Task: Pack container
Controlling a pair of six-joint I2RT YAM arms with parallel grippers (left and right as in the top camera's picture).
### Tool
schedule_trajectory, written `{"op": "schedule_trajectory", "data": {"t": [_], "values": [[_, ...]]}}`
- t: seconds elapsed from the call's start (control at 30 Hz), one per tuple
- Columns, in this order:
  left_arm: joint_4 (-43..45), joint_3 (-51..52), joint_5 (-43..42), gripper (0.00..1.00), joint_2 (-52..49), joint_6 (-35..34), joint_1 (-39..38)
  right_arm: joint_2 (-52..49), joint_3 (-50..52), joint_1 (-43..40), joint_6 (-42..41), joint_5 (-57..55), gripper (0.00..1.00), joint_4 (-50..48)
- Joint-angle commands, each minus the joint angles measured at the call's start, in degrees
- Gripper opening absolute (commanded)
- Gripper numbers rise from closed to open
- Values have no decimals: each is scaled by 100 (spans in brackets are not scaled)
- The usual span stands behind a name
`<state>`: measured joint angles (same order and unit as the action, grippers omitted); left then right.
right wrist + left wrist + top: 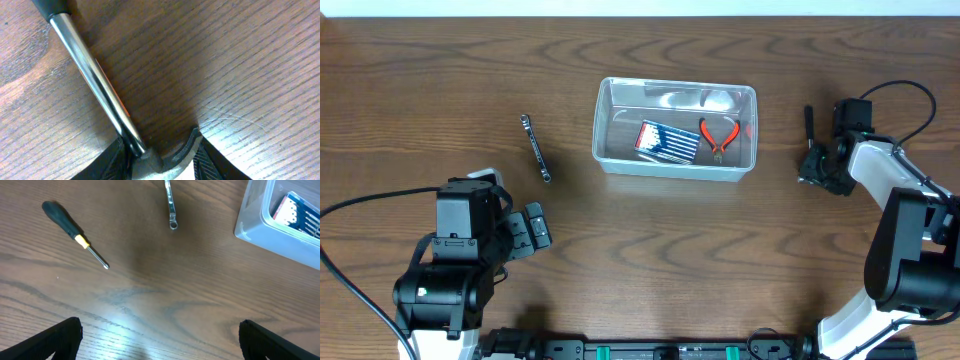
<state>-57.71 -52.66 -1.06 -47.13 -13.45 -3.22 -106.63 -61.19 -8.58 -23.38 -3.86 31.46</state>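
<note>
The clear container [672,168] stands at the table's middle back, holding a blue card of bits [667,141] and red-handled pliers [718,138]. Its corner [257,230] shows at the top right of the left wrist view. My right gripper [817,165] is down on the table right of the container. In the right wrist view its jaws [160,155] press on both sides of a hammer's steel head [159,167], with the chrome shaft [95,70] running up and left. My left gripper [533,230] stands wide open over bare wood [160,330], holding nothing.
A slim wrench [535,148] lies left of the container, also seen in the left wrist view [170,202]. A black-handled screwdriver [75,235] lies on the wood ahead of the left gripper. The hammer's black grip [808,122] points toward the table's back.
</note>
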Motion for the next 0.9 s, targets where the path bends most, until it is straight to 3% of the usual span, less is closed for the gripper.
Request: {"op": "schedule_trajectory", "data": {"t": [0.0, 0.47, 0.87], "values": [[-9, -125, 72, 98, 4, 81, -24, -295, 153, -13, 33, 240, 35, 26], [-9, -125, 72, 98, 4, 81, -24, 197, 151, -13, 31, 240, 27, 26], [-9, -125, 72, 98, 4, 81, -24, 326, 149, -13, 31, 238, 4, 109]]}}
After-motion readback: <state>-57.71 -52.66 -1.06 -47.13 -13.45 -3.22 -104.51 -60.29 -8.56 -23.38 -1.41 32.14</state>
